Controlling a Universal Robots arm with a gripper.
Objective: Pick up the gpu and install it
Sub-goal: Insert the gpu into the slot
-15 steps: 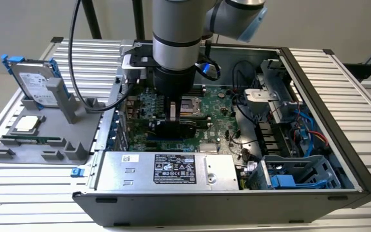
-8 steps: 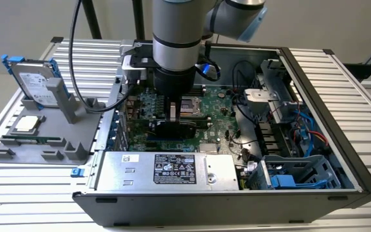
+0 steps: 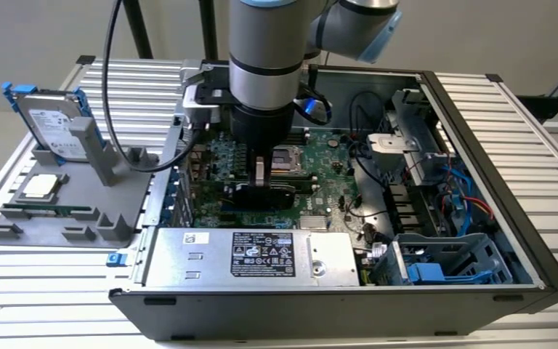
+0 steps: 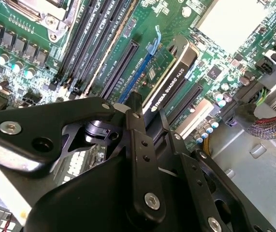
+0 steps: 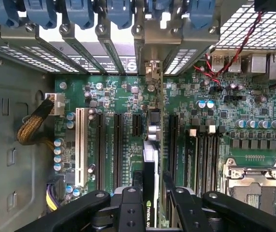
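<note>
Slatted metal table point(image 3: 540, 131) bears open computer case point(image 3: 511, 291); claw point(image 5: 150, 193) clamps gpu point(image 5: 151, 159).

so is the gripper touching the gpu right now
Touching. In the first wrist view the gripper has its jaws closed against both faces of the gpu, which stands on edge over the motherboard slots; the second wrist view shows the same grip.

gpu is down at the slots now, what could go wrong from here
The gpu stands on edge over the motherboard, clamped in the gripper. If its edge sits off the slot, pushing could jam it or stress the board. Its bracket could also catch the rear slot covers.
</note>
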